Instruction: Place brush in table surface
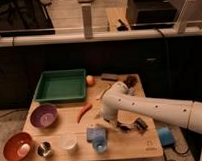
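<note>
Brush (141, 124), position: where was it? (Operator)

It lay flat on the table (124, 145), in the right front part, its black body resting on the planks. (Technician)

State of the claw? (Operator)

The claw (127, 127) was low over the table, just beside the brush on its left. Its fingers stood apart and gripped nothing. Whether a fingertip touched the brush could not be told. (Technician)

Arm configuration? (Operator)

The white arm (160, 110) entered from the right edge, ran across the rear half of the table, bent near the middle and turned down toward the claw. (Technician)

Other items, rear? (Operator)

A green tray (59, 74) sat at the rear left. An orange fruit (89, 80) was just beside its right wall, and a flat dark bar (109, 77) lay near that fruit. (Technician)

Other items, front? (Operator)

A red pepper (84, 111) lay near the centre, left of the arm's bend. A purple bowl (44, 116) stood at the left edge and a red bowl (18, 146) at the front left corner. A metal cup (45, 148) and a white cup (69, 142) stood along the front edge, and a blue block (94, 133) was left of the claw. (Technician)
</note>
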You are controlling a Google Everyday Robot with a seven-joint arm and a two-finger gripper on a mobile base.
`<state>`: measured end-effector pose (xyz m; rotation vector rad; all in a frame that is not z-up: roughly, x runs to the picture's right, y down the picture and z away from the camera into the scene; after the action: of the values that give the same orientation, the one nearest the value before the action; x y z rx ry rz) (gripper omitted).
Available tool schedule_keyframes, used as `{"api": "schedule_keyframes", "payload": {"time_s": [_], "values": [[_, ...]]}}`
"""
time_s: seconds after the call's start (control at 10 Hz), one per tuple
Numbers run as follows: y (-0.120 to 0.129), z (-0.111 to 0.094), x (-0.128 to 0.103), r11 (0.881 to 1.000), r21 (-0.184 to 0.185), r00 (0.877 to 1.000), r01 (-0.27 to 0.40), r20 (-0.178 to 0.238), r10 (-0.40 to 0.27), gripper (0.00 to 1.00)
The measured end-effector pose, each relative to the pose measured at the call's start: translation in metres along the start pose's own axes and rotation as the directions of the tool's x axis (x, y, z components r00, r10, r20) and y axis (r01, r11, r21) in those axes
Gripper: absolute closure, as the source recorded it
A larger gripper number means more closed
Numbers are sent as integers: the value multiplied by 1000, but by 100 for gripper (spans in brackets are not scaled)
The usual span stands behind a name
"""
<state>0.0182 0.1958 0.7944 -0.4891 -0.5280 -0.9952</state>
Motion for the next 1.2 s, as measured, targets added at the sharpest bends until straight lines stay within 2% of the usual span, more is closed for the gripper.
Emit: {"api": "schedule_keyframes", "payload": {"time_s": [0.2,0.3,0.4,0.5,0.6,0.7,0.8,1.0,1.1,1.2], "values": [[-1,-13,4,1000,-15,1000,7,-8,-7,20],[3,-15,13,999,-22,999,33,-13,-33,20],[10,-15,20,994,-32,995,100,-16,-101,20],[16,-13,27,978,-42,978,206,-16,-207,20],[26,-12,32,947,-56,948,317,-6,-318,20],[38,-11,37,898,-72,901,434,11,-434,20],[51,-9,40,841,-83,845,535,34,-534,20],[81,-4,44,700,-91,706,708,77,-704,20],[99,4,42,649,-96,656,754,99,-748,20],[111,13,39,626,-97,633,774,108,-766,20]]}}
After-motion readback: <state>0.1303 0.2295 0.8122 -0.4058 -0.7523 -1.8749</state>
